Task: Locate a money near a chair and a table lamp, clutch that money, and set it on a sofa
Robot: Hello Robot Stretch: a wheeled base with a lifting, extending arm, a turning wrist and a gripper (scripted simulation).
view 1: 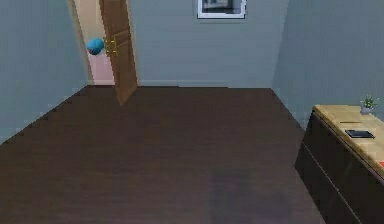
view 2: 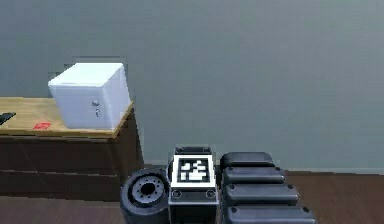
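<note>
In the forward view a dark wooden floor (view 1: 170,150) runs back to grey-blue walls. At the upper left a brown door (view 1: 120,50) stands ajar with a round blue thing (view 1: 95,46) just beside it in the opening, and a framed picture (view 1: 220,8) hangs at the top edge. At the lower right a dark cabinet (view 1: 335,175) carries a pale wooden surface (view 1: 340,118), with a small potted plant (view 1: 369,103) and a flat dark thing (view 1: 360,133) near each other on it. In the arm side view a wooden surface (view 2: 25,106) at the left bears a white box (view 2: 90,95) and, just left of it, a small red patch (view 2: 42,126) too small to name. At the bottom edge sit the arm (view 2: 260,190), a white marker (view 2: 192,170) and, left of that, the end effector (view 2: 147,197). Its far end cannot be made out, so I cannot tell whether it holds anything. Where the money lies I cannot tell. I judge the task barely begun: finding the money, grasping it and setting it on the sofa all remain.
</note>
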